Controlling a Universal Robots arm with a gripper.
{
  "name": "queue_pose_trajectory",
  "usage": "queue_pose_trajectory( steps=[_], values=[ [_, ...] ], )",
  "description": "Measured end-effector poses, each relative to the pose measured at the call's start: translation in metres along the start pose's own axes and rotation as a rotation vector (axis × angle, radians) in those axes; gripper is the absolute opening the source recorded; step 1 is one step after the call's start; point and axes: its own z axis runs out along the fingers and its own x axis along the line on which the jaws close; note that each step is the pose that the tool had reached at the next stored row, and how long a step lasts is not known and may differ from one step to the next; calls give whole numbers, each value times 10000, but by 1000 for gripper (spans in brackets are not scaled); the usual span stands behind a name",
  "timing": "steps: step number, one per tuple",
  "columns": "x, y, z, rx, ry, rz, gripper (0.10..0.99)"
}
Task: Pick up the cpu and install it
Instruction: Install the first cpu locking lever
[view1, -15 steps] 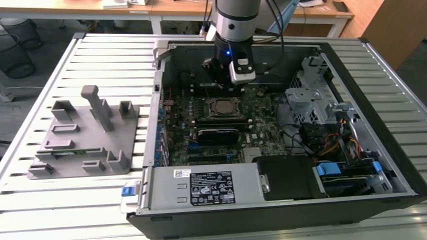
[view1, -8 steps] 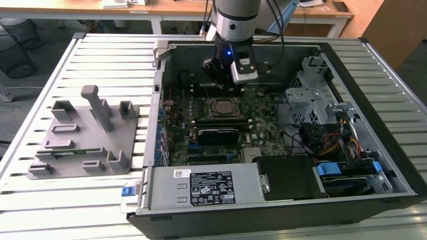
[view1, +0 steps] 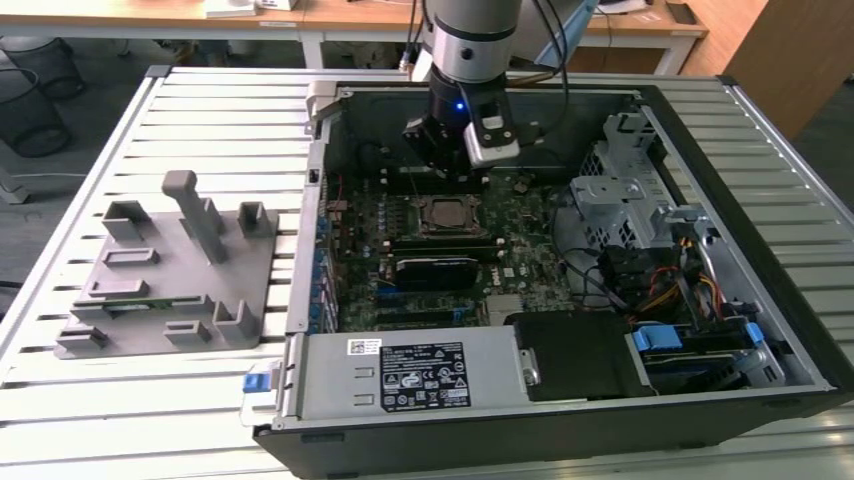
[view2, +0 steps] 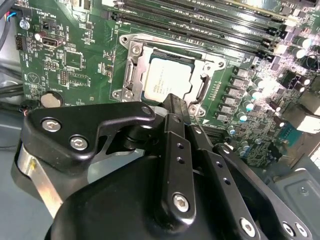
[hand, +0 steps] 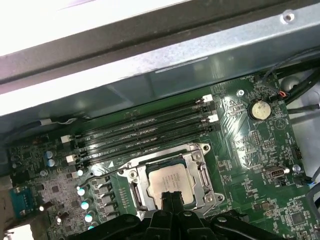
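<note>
The cpu (view2: 167, 80) lies flat in the motherboard socket (view2: 131, 65), directly below the tool (view2: 172, 102), which hovers just above it inside the open case (view1: 694, 330). The tool looks clenched and grasps nothing, its tips close together clear of the chip. I judge the cpu light, stiff and fragile on its underside; hold it by opposite edges, never by the contacts.

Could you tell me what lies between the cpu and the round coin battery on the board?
In the first wrist view, the socket's metal frame and bare green board separate the cpu from the battery.
</note>
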Motion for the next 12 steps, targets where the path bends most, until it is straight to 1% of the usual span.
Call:
queue_pose_trajectory(
  steps=[12],
  values=[
    [0, 0, 0, 7, 15, -610, 106]
  ],
)
